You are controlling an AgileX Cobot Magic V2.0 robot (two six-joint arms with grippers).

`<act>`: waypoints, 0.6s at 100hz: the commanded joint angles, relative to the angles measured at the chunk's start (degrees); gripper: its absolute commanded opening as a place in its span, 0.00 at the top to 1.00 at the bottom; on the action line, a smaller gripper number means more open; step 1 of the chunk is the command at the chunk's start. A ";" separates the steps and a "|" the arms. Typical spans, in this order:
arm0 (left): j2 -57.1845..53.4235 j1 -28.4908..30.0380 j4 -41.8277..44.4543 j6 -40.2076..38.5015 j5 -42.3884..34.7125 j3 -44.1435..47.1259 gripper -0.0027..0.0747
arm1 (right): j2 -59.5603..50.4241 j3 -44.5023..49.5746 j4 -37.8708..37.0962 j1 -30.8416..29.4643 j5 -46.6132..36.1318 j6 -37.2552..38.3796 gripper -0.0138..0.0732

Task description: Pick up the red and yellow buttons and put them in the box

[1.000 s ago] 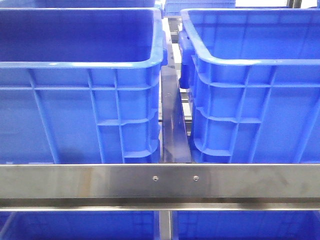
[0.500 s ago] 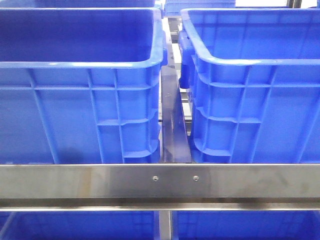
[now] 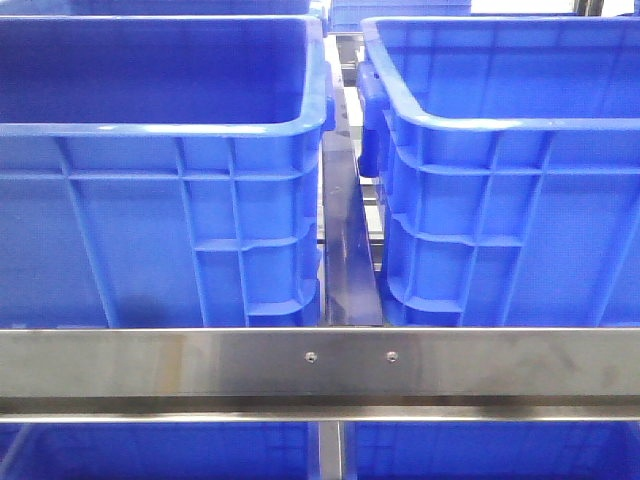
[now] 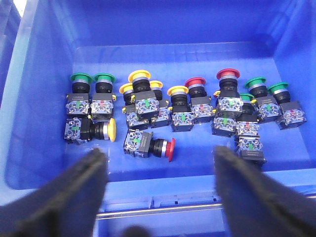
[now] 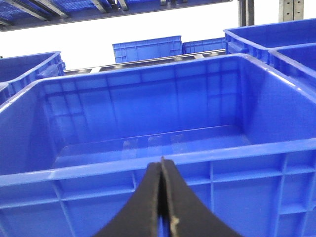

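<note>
Red and yellow buttons lie in a blue crate (image 4: 44,163) in the left wrist view. One red button (image 4: 150,146) lies on its side, and two red ones (image 4: 195,85) stand further back. Several yellow ones (image 4: 139,77) stand in the row, and one yellow button (image 4: 94,130) lies flat. My left gripper (image 4: 158,157) hangs open above the crate's near wall, holding nothing. My right gripper (image 5: 161,165) is shut and empty, facing the near wall of an empty blue box (image 5: 98,170). The front view shows neither gripper.
Green buttons (image 4: 81,79) stand at both ends of the row. In the front view two tall blue crates (image 3: 160,128) (image 3: 500,125) stand side by side behind a steel rail (image 3: 320,365), with a narrow gap between them. More crates (image 5: 145,48) stand further back.
</note>
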 commanded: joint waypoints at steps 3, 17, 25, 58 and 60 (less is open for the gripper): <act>0.24 0.09 -0.78 0.00 -3.58 -1.99 0.32 | -1.42 -1.16 -0.63 0.08 -4.67 -0.01 0.92; 1.91 -0.83 -1.17 0.62 -3.88 -2.23 0.32 | -1.42 -1.16 -0.63 0.08 -4.67 -0.01 0.92; 4.42 -2.48 -1.94 1.10 -3.88 -3.36 0.32 | -1.42 -1.16 -0.63 0.08 -4.67 -0.01 0.92; 23.82 -14.01 -1.22 1.10 -3.88 -15.87 0.32 | -1.42 -1.16 -0.63 0.08 -4.67 -0.01 0.92; 25.34 -14.59 -1.03 1.10 -3.88 -16.48 0.32 | -1.42 -1.16 -0.63 0.08 -4.67 -0.01 0.92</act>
